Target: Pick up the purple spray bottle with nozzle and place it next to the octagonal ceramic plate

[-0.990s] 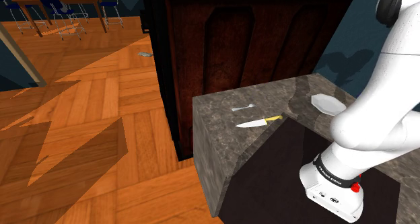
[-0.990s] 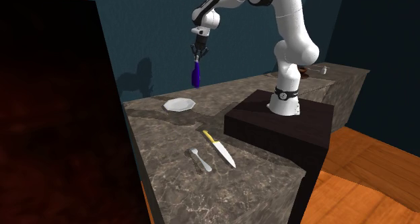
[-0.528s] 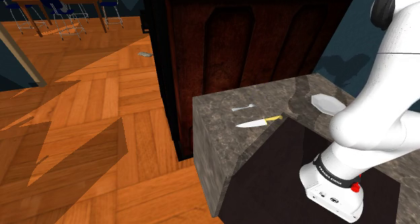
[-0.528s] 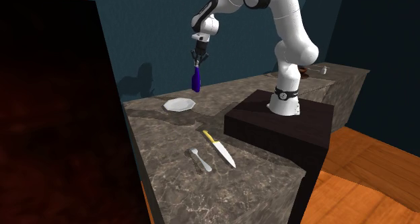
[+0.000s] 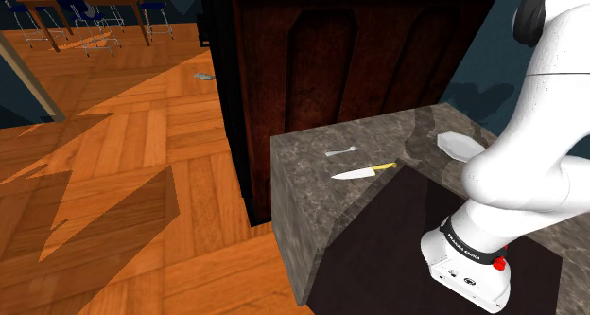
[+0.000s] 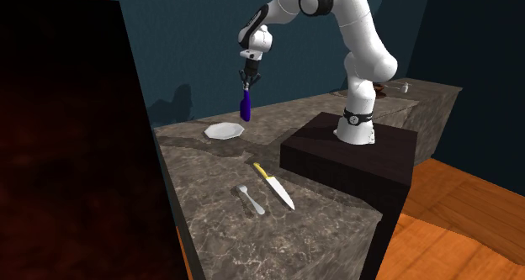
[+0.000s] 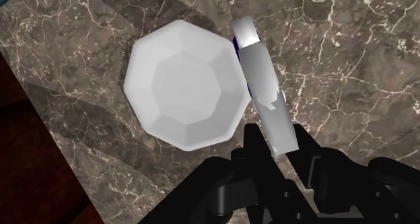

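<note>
Observer: Grip first. What has the gripper (image 6: 246,78) got?

Operator: Its fingers (image 7: 259,148) are closed around the top end of the spray bottle (image 6: 246,104), with just the bottle's width between them. In the second exterior view the bottle hangs straight down from them, purple, and looks to be clear of the table (image 6: 219,236).

Observer: And where is it relative to the plate (image 6: 225,130)?

Operator: Just beside it, on the second exterior view's right. From the wrist, the bottle (image 7: 266,88) is drawn pale with a purple sliver along one edge. It runs close along the rim of the white octagonal plate (image 7: 185,85).

Observer: So the carry looks nearly done. What could spoil the rest?

Operator: Mostly how close it is. If the arm descends with any drift towards the plate, the bottle's base may land on the rim. It would then sit tilted and tip over on release.

Observer: Anything else?

Operator: The bottle is tall and narrow and is held only at the top. A drop from this height, or a sideways nudge as the fingers part, would likely topple it. The knife (image 6: 273,186) and the small utensil (image 6: 250,200) lie well apart, nearer the stand (image 6: 353,156), so they pose no hazard.
</note>
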Robot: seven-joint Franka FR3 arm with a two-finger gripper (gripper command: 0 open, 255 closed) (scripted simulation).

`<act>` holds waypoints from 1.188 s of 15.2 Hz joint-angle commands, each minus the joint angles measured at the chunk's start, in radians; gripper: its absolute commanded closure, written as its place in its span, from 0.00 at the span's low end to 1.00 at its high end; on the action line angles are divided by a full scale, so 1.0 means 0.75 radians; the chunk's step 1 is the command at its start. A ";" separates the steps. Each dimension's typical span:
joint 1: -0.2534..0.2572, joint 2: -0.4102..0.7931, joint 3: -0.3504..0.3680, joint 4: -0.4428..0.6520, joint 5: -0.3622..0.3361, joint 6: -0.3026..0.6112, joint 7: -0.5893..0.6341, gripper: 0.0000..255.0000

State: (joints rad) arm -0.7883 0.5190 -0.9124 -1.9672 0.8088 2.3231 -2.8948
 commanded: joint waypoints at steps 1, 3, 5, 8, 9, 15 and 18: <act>-0.017 0.023 0.024 -0.002 0.030 0.018 -0.020 1.00; -0.035 0.046 0.047 -0.003 0.059 0.036 -0.042 1.00; -0.053 0.070 0.071 -0.003 0.088 0.054 -0.063 1.00; -0.068 0.091 0.092 -0.003 0.115 0.069 -0.082 1.00; -0.068 0.091 0.092 -0.003 0.115 0.069 -0.082 1.00; -0.068 0.091 0.092 -0.003 0.115 0.069 -0.082 0.00; -0.068 0.091 0.092 -0.003 0.115 0.069 -0.082 0.00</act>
State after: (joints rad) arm -0.8396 0.5873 -0.8432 -1.9692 0.8947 2.3746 -2.9561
